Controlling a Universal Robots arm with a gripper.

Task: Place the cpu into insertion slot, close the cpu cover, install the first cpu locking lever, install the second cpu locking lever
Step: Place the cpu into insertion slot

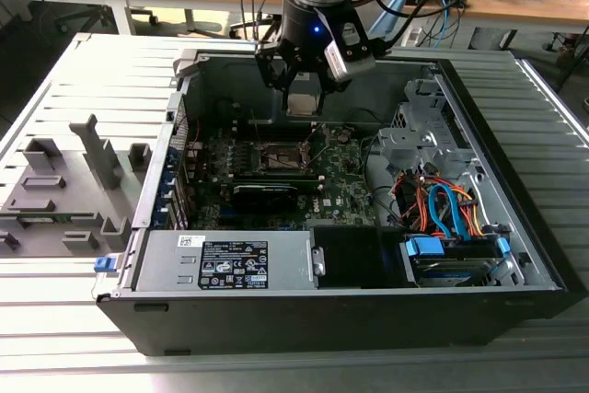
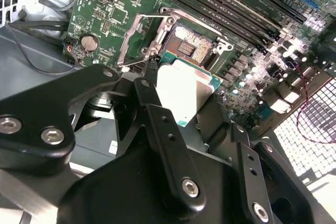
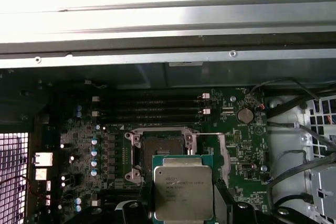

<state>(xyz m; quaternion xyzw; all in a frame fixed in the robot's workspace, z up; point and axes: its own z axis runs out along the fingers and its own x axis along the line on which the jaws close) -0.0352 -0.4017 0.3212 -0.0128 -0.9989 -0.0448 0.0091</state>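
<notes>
Here's the slatted table [image 1: 55,319] far beneath my gripper [image 1: 304,89], and on it lies the open case [image 1: 350,310]. I'm hanging over its far half. The green board [image 1: 340,186] lies flat on the case floor straight below me. The power supply [image 1: 230,264] sits along the near wall, well away from me. A tangle of orange and blue cables [image 1: 442,209] lies off toward the exterior view's right, also well clear of me.

In the first wrist view the long black memory slots [image 3: 152,111] run just beyond the slot [image 3: 157,150]. The slot itself is below my gripper [image 3: 184,203] and a little ahead of it. Its dark centre is uncovered. The cover [image 3: 223,150] is swung up beside it, so its metal frame stands next to the socket and not over it.

My gripper [image 2: 184,103] is clamped on the cpu [image 2: 184,90], with black fingers [image 2: 152,103] pressing on opposite edges. The silver top of the cpu [image 3: 184,192] faces up. The chip is level, above the board and apart from the slot [image 2: 191,48], and it overlaps the slot's near edge. The open cover [image 2: 129,39] is off to one side, with a round battery [image 2: 89,42] farther out past it.
</notes>
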